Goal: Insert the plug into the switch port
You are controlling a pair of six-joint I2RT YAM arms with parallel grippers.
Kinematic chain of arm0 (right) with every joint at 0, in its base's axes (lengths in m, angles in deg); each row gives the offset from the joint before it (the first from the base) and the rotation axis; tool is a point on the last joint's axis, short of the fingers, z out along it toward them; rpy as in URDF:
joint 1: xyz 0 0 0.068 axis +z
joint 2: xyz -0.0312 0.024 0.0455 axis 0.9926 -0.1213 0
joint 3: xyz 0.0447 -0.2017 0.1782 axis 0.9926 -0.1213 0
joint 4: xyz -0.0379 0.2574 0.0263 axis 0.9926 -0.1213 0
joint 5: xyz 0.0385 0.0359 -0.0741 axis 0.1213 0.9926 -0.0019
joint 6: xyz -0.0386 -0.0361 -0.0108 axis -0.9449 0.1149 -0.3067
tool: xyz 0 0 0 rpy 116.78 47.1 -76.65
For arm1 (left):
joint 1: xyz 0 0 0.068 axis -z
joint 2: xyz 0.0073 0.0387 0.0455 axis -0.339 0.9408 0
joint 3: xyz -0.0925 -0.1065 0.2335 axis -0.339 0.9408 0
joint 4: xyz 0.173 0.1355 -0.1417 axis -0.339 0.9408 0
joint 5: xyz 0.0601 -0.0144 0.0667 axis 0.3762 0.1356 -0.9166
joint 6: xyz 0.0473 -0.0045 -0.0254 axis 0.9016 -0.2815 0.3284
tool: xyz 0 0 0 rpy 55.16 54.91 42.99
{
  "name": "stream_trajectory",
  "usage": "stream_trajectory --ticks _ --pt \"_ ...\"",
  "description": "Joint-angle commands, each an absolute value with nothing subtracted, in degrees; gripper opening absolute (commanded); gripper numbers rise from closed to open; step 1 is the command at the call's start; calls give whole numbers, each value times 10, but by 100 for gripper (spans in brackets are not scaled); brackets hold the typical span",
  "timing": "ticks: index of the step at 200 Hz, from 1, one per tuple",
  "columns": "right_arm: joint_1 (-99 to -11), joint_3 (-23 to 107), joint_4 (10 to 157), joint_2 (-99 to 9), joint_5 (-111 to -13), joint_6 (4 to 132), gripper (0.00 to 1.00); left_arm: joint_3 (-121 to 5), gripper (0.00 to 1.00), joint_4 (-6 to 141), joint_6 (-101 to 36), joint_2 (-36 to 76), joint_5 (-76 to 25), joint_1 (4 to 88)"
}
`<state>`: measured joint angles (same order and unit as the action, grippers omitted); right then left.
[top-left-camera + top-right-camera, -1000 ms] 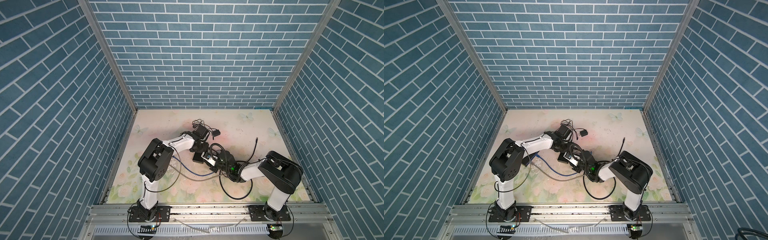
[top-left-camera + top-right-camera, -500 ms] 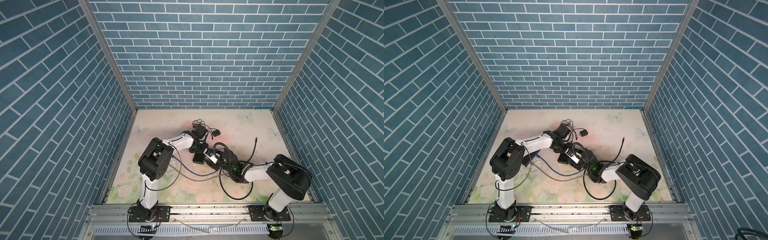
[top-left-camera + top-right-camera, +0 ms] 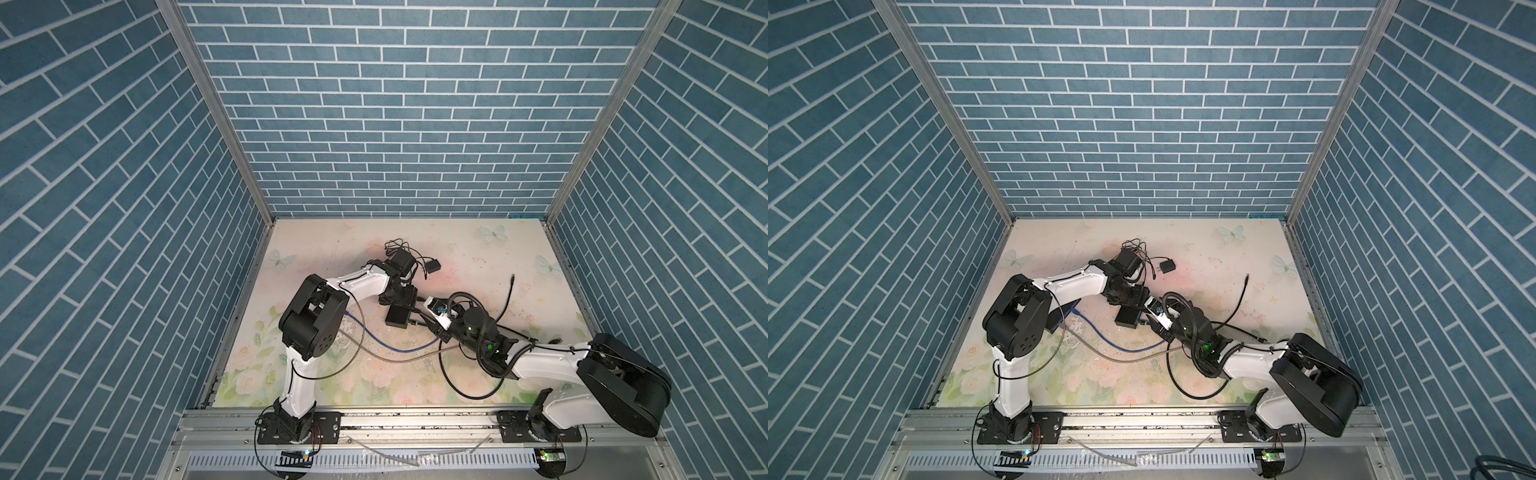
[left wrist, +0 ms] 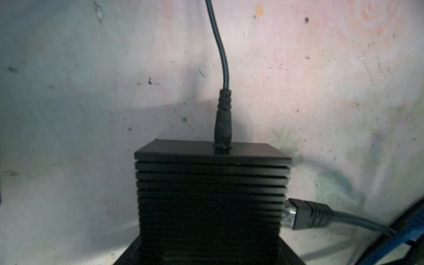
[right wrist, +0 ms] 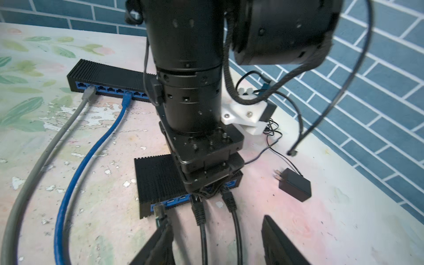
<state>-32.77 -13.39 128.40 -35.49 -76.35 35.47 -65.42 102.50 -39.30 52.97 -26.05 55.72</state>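
Fingers [image 5: 160, 243] of the right gripper [image 5: 215, 223] are spread wide, gripping nothing. They hang well above the dark grey moulded network plug [image 5: 158, 210], at the end port [image 5: 153, 207] of the small black ribbed switch box [image 5: 156, 179]. Left gripper [image 5: 208, 189] is down on that box; clamped or not, I can't tell. Plug should be light, rigid, brittle latch, springy cord: I'd pinch the boot, not the cord. Left wrist view shows its clear nose [image 4: 289, 215] outside the box; right wrist view hides that.
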Motion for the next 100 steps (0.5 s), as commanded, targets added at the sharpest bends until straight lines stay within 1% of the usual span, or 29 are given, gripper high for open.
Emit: stream_trajectory --ticks 1,8,9,10,11,13,15,58,100 --pt "-334 -156 1274 -323 -815 375 61 -664 79 1053 -388 548 -272 554" --pt "-337 -158 1271 -314 -821 376 61 -665 82 1053 -388 547 -272 555" --pt "-337 -158 1271 -313 -821 375 61 -665 84 1053 -387 547 -271 555" --pt "-336 -158 1270 -312 -821 375 61 -665 91 1053 -387 547 -271 555" --pt "-337 -158 1268 -311 -822 375 61 -665 95 1053 -387 548 -271 555" --pt "-337 -158 1267 -309 -824 374 61 -665 98 1053 -387 547 -271 555" --pt "-338 -158 1266 -308 -825 374 61 -665 99 1053 -387 546 -271 555" --pt "-360 -159 1235 -275 -843 387 62 -666 100 1055 -383 534 -278 554" --pt "-417 -120 1108 -226 -845 440 62 -676 100 1045 -371 490 -292 555"
